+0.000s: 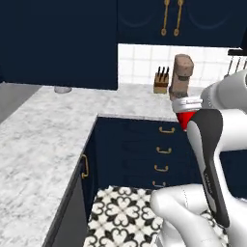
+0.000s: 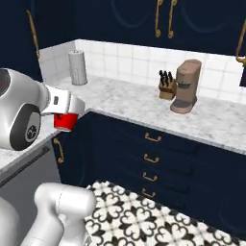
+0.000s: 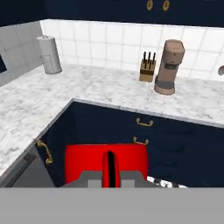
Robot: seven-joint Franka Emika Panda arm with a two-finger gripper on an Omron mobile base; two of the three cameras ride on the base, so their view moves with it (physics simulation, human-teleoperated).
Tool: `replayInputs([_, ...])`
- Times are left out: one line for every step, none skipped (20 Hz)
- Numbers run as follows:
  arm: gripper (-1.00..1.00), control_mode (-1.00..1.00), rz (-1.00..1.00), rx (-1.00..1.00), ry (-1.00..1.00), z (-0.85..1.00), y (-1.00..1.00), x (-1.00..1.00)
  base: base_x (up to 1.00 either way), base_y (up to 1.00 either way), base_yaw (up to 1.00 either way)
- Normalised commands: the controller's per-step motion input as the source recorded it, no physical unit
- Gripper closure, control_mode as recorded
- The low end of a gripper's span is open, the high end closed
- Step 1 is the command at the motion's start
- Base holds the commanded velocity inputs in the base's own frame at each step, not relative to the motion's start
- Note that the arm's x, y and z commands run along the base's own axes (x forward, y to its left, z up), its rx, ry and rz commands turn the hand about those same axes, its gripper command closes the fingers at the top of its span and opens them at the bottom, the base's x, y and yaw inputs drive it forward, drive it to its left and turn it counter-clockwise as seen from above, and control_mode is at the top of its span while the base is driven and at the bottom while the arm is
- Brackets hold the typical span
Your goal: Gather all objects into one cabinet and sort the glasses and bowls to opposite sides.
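Note:
A glossy red mug (image 1: 184, 119), one of the glasses, hangs in the air over the floor in front of the navy base drawers. My gripper (image 1: 186, 109) is shut on the red mug (image 2: 65, 121), gripping it by its handle. In the hand view the red mug (image 3: 87, 162) lies just past my gripper (image 3: 111, 174), with a dark slit between the jaws. Navy upper cabinet doors (image 1: 144, 21) with gold handles run along the top, one at the left open. The bowls are out of view.
An L-shaped marble counter (image 1: 43, 144) wraps the corner. On it stand a brown coffee machine (image 2: 186, 86), a knife block (image 2: 166, 87) and a paper towel roll (image 2: 77, 67). Navy drawers (image 2: 151, 158) and patterned floor tiles (image 1: 123, 212) lie below.

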Motion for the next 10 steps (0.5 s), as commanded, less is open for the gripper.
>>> replayInputs([1.00,1.00,0.00,0.00,0.00,0.00,0.00,0.00,-0.07,0.00,-0.96])
replayInputs([1.00,1.00,0.00,0.00,0.00,0.00,0.00,0.00,-0.05,0.00,-0.97])
replayInputs([1.00,1.00,0.00,0.00,0.00,0.00,0.00,0.00,-0.04,0.00,-0.98])
replayInputs([1.00,1.00,0.00,0.00,0.00,0.00,0.00,0.00,0.00,0.00,-0.97])
replayInputs([1.00,1.00,0.00,0.00,0.00,0.00,0.00,0.00,0.00,0.00,-0.95])
replayInputs([1.00,1.00,0.00,0.00,0.00,0.00,0.00,0.00,0.00,0.00,-0.93])
replayInputs([1.00,1.00,0.00,0.00,0.00,0.00,0.00,0.00,0.00,0.00,-0.93])
replayInputs([1.00,1.00,0.00,0.00,0.00,0.00,0.00,0.00,0.00,0.00,-0.93])
replayInputs([1.00,1.00,0.00,0.00,0.00,0.00,0.00,0.00,0.00,0.00,-0.93])
replayInputs([1.00,1.00,0.00,0.00,0.00,0.00,0.00,0.00,0.00,0.00,-0.93])
